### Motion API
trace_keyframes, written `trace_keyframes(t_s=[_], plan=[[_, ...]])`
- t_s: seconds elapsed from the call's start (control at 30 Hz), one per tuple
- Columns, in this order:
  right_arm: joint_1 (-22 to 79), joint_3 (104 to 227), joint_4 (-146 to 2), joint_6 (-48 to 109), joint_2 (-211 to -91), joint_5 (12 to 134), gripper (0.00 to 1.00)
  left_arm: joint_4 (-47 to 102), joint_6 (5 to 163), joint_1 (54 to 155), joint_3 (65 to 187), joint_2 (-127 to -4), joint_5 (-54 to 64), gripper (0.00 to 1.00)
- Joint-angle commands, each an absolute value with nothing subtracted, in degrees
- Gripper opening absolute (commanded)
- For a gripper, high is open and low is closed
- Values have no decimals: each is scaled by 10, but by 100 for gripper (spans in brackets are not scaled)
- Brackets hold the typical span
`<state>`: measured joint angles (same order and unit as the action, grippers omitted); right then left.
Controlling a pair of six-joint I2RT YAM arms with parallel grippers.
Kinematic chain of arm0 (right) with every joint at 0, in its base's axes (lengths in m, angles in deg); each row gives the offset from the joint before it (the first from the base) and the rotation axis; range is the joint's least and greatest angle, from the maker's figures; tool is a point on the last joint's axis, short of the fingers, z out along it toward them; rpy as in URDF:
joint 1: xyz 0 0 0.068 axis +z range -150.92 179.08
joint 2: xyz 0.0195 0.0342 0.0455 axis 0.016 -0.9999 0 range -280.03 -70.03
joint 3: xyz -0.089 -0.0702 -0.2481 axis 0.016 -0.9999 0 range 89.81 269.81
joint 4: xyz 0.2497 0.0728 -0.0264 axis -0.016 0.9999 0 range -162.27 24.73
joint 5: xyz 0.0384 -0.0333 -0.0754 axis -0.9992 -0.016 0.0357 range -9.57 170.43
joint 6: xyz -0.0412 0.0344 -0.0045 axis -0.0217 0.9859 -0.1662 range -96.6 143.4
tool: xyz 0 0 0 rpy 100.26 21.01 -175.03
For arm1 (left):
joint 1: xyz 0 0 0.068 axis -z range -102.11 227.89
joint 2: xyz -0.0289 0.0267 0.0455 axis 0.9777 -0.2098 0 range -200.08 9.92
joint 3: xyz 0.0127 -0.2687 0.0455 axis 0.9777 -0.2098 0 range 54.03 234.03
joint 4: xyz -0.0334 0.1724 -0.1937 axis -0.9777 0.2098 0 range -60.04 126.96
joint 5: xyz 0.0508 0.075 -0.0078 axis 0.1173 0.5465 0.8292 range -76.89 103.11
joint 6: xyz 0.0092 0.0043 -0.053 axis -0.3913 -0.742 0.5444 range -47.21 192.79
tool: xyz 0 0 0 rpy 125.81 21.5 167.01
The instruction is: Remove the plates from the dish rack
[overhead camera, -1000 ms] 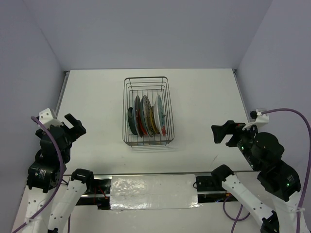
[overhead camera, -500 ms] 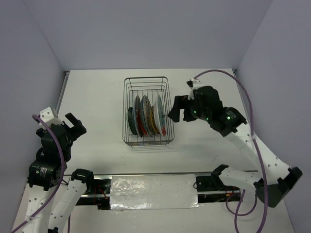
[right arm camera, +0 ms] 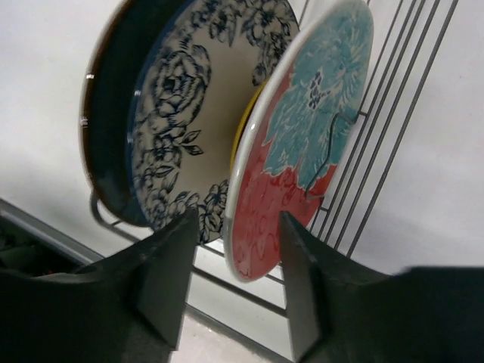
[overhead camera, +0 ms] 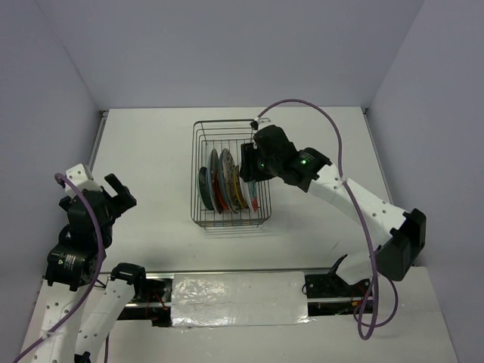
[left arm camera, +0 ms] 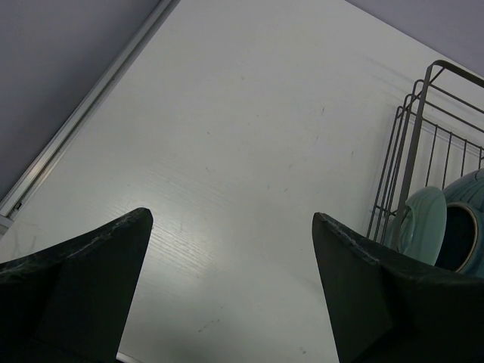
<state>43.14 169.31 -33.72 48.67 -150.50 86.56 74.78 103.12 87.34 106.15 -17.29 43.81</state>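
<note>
The dish rack [overhead camera: 198, 151] of dark wire stands mid-table with several plates [overhead camera: 223, 185] upright in it. My right gripper [overhead camera: 248, 168] reaches in over the rack's right side. In the right wrist view its jaws [right arm camera: 236, 218] straddle the bottom rim of the outermost plate [right arm camera: 302, 151], red with teal blossoms. They stand partly closed, with a gap on the left side. A white plate with dark floral pattern [right arm camera: 189, 113] stands just behind it. My left gripper [overhead camera: 121, 198] hangs open at the far left, well away from the rack [left arm camera: 412, 136].
The rack's wire wall [right arm camera: 401, 113] runs close behind the red and teal plate. A pale teal plate [left arm camera: 423, 227] shows at the rack's near end in the left wrist view. A raised rail [left arm camera: 83, 121] borders the table's left edge.
The right arm has swung from the near right side across to the rack. Its jaws have narrowed around the outermost plate's rim. The left arm has barely moved.
</note>
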Motion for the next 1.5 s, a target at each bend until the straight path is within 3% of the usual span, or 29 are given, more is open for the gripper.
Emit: trace_keyframes(t_s=[0.0,0.17,0.33,0.37,0.47,1.13,1.33,1.47], plan=[[441,1717,-366,503,-1530,898,52,719,1028,870,1061,-180,431,100],[448,1730,-373,516,-1574,904,46,718,1028,871,1060,-181,428,100],[458,1746,-366,548,-1600,933,25,717,1027,871,1060,-179,426,99],[459,1746,-365,552,-1600,938,16,717,1027,871,1059,-179,426,99],[470,1748,-365,568,-1592,962,2,716,1026,871,1059,-177,425,99],[481,1847,-361,624,-1453,1006,0,714,1024,871,1058,-179,420,100],[469,2075,-214,528,-1503,1077,0,716,1025,871,1059,-179,423,100],[390,2225,-77,422,-1641,1113,0,716,1026,871,1058,-176,423,100]])
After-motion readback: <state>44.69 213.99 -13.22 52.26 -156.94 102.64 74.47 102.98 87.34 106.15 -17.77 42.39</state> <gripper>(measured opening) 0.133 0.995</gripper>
